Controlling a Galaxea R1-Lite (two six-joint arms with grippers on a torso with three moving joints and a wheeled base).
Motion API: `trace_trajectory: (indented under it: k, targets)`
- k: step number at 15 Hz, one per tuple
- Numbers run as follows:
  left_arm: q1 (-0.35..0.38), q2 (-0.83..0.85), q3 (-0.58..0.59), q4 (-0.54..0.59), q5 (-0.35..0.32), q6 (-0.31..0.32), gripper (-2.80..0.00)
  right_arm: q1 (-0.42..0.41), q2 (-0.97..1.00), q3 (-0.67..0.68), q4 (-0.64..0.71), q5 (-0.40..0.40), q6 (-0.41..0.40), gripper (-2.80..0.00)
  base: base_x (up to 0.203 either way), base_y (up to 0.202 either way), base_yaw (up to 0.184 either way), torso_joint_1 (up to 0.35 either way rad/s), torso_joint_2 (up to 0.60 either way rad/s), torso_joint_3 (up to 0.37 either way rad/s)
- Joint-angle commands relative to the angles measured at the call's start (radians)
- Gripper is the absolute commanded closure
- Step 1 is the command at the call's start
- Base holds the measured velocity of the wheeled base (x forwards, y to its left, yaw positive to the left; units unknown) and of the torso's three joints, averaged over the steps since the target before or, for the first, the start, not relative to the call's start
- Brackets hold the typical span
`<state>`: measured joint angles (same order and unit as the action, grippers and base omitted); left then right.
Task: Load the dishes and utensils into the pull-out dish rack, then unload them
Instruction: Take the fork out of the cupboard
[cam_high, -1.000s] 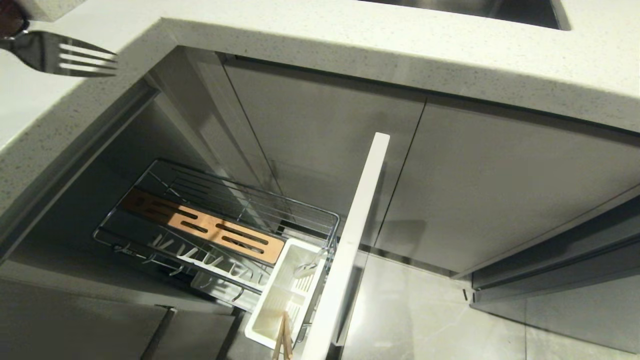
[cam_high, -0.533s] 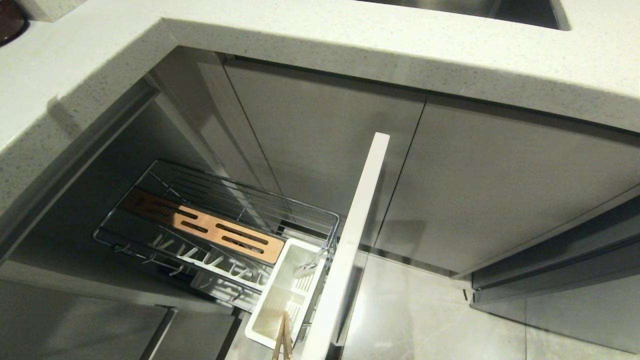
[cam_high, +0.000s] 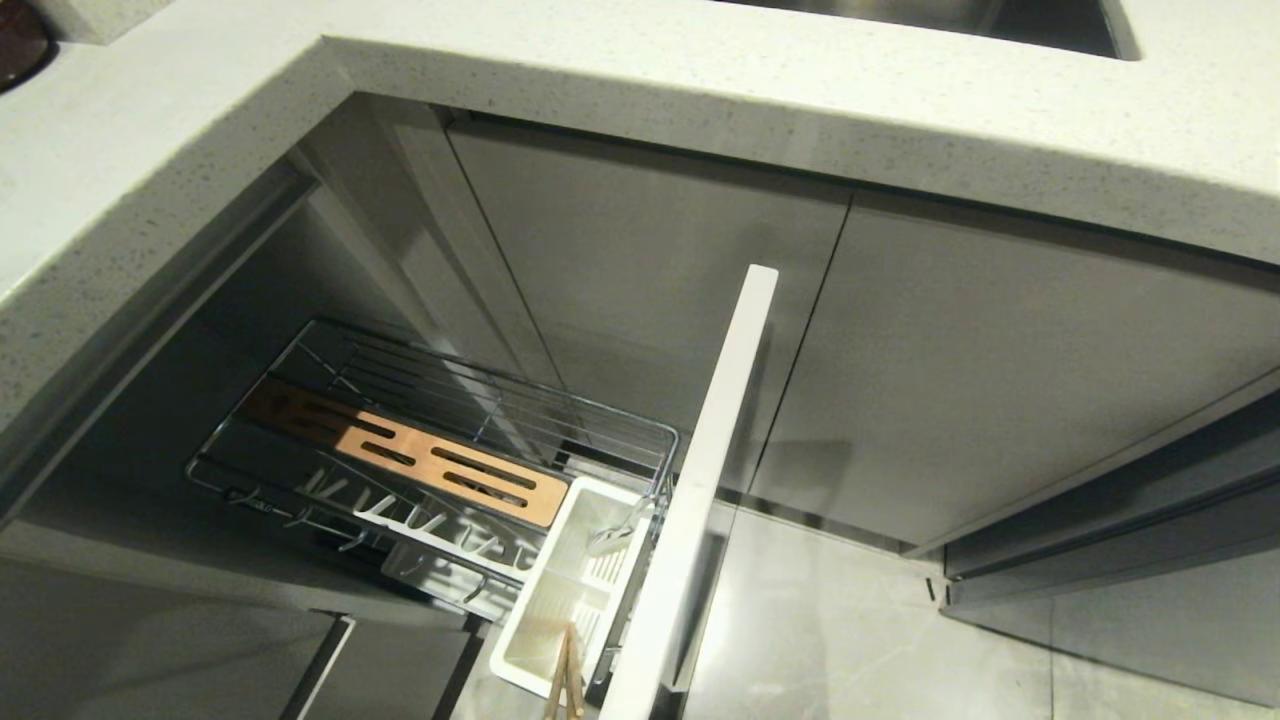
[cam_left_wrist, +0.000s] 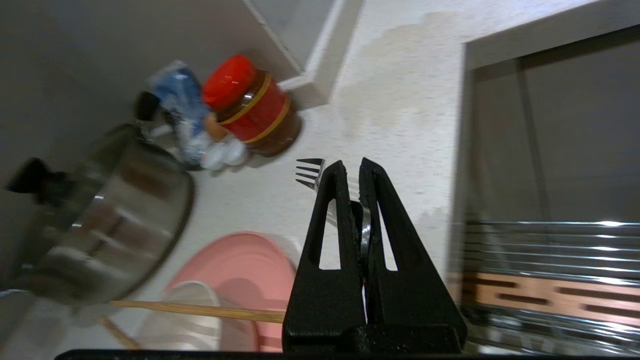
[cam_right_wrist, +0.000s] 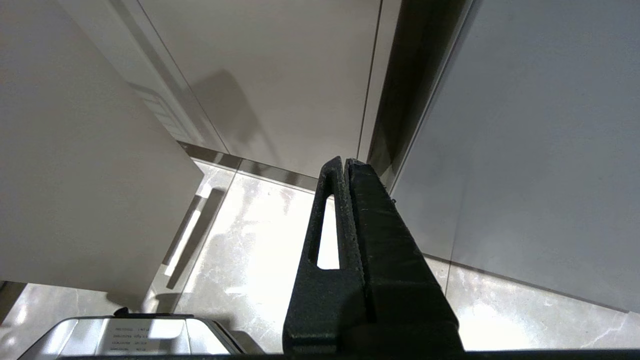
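Fork (cam_left_wrist: 310, 175) sits clamped in the left hand (cam_left_wrist: 350, 170), above the counter (cam_left_wrist: 400, 100), its tines pointing toward the red-lidded jar (cam_left_wrist: 250, 110). Beside the jar lie the pink plate (cam_left_wrist: 240, 260), the bowl (cam_left_wrist: 180, 320) and two chopsticks (cam_left_wrist: 200, 311); more chopsticks (cam_high: 566, 680) stand in the white caddy (cam_high: 560, 600) of the rack (cam_high: 420, 460). The grip is thin, so the fork could twist or slip and fall on the plate. The right hand (cam_right_wrist: 345, 165) hangs closed and empty over the floor. No label can be read.
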<state>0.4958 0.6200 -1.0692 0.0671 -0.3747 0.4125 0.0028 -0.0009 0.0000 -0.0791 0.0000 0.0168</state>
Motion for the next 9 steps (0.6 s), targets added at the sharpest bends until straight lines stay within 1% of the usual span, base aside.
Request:
trace_trajectory:
  k: [1, 5, 9]
  targets:
    - [0.051, 0.009, 0.059, -0.085, -0.001, 0.023, 0.0, 0.0, 0.001, 0.026, -0.001, 0.0, 0.0, 0.0, 0.0, 0.0, 0.0, 0.0, 0.0, 0.0]
    - [0.086, 0.03, 0.164, -0.192, 0.0, 0.085, 0.0, 0.0, 0.001, 0.026, -0.001, 0.0, 0.0, 0.0, 0.0, 0.0, 0.0, 0.0, 0.0, 0.0]
    - [0.112, 0.084, 0.234, -0.28, 0.0, 0.092, 0.0, 0.0, 0.001, 0.026, -0.001, 0.0, 0.0, 0.0, 0.0, 0.0, 0.0, 0.0, 0.0, 0.0]
